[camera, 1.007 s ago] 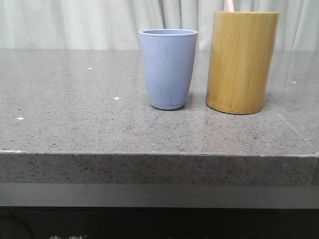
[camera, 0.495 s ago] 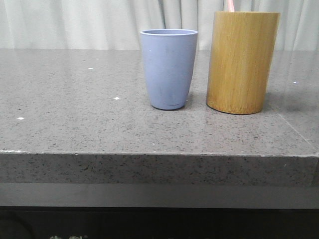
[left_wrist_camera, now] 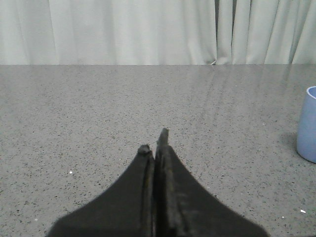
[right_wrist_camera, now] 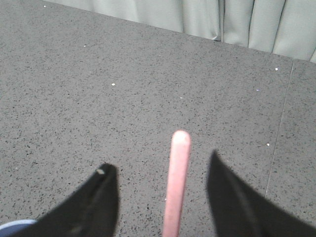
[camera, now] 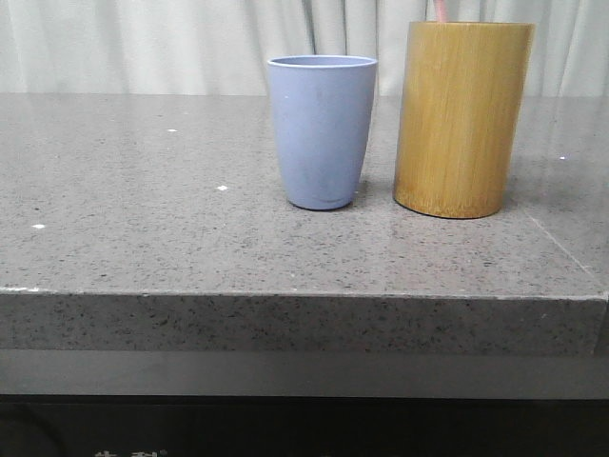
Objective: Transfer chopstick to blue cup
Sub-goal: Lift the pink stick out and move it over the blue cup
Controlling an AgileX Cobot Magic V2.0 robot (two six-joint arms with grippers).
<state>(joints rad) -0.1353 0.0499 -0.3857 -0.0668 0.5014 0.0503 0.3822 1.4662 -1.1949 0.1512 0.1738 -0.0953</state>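
Observation:
The blue cup [camera: 322, 131] stands upright mid-table, just left of a taller tan bamboo cylinder [camera: 462, 119]. A pale pink chopstick [camera: 441, 10] pokes out of the cylinder's top at the frame's upper edge. In the right wrist view the chopstick [right_wrist_camera: 177, 182] rises between my right gripper's [right_wrist_camera: 163, 170] two open fingers, touching neither. The cup's rim [right_wrist_camera: 15, 226] shows at that view's corner. My left gripper [left_wrist_camera: 154, 142] is shut and empty, low over bare table, with the blue cup [left_wrist_camera: 308, 124] well off to its side. Neither gripper shows in the front view.
The grey speckled stone tabletop [camera: 143, 219] runs to a front edge [camera: 285, 295] near the camera. Pale curtains [camera: 143, 43] hang behind the table. A seam in the stone [right_wrist_camera: 281, 123] runs along the right side.
The pink chopstick tip at the top of the bamboo cylinder has shifted slightly to the right. The cups have not moved.

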